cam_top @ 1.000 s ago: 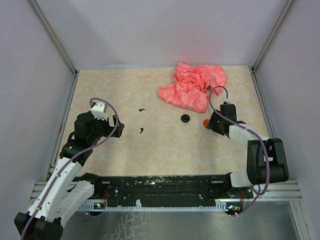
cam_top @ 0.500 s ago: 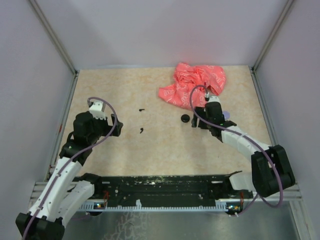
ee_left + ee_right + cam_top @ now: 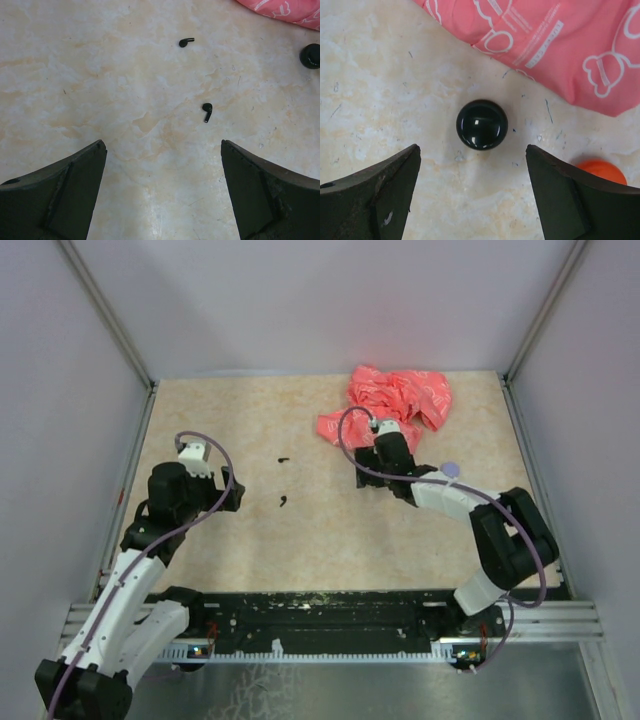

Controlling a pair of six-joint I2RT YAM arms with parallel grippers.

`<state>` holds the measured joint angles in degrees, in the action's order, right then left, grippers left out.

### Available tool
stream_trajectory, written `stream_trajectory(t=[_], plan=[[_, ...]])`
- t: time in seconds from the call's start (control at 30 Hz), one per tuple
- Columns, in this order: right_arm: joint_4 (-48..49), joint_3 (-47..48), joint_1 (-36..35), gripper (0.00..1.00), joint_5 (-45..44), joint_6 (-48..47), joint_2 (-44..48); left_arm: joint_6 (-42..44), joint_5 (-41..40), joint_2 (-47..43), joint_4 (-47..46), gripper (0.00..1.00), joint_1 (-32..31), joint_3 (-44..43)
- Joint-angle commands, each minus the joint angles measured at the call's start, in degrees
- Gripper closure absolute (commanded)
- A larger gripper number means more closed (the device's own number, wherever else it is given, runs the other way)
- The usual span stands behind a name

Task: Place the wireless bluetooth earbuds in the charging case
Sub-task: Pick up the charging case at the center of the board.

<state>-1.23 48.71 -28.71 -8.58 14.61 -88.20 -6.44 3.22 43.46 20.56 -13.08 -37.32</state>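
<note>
between the tips of the right claw [image 3: 472, 157], just ahead of them, sits a black disc [image 3: 482, 124]: round, domed and glossy, with small highlights on top. the claw is spread wide, one dark wedge either side of the disc, touching nothing and holding nothing. further ahead of the claw lies a pink cloth [image 3: 560, 35], soft, creased and printed with white outlines; its edge runs slantwise and stops short of the disc. an orange disc [image 3: 600, 172], flat and matte, shows just ahead of the finger at the right of the wrist view and is partly hidden by it. bare table [image 3: 380, 90], marbled beige with fine scratches, lies on the disc's other side.

the left claw [image 3: 163, 145] is also spread wide and empty. ahead of it lie both buds: the near earbud [image 3: 207, 111] a little right of its midline, the far earbud [image 3: 186, 42] further on. each is tiny and black, a rounded head with a short stem. they lie apart, with open table all round them. the black disc shows at the right edge of this view, well apart from both.
</note>
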Motion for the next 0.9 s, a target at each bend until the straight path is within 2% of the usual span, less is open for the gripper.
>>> stream_trajectory(t=[0.0,0.43,0.67,0.87], plan=[[3.48,4.23,-1.32,0.15,-3.85,-3.29,-3.85,-0.26,1.71,-0.22,-1.92,0.00,0.59,0.32],[3.56,6.98,-2.66,0.28,-4.69,-5.24,-12.97,-0.18,2.40,0.10,-2.10,0.00,1.26,0.50],[2.58,5.70,-4.06,0.35,-5.09,-5.82,-13.02,-0.20,4.00,0.55,-2.35,0.00,1.61,0.58],[3.20,2.50,-6.61,0.48,-4.98,-5.60,-10.31,-0.45,8.21,1.67,-2.89,0.00,1.87,0.41]])
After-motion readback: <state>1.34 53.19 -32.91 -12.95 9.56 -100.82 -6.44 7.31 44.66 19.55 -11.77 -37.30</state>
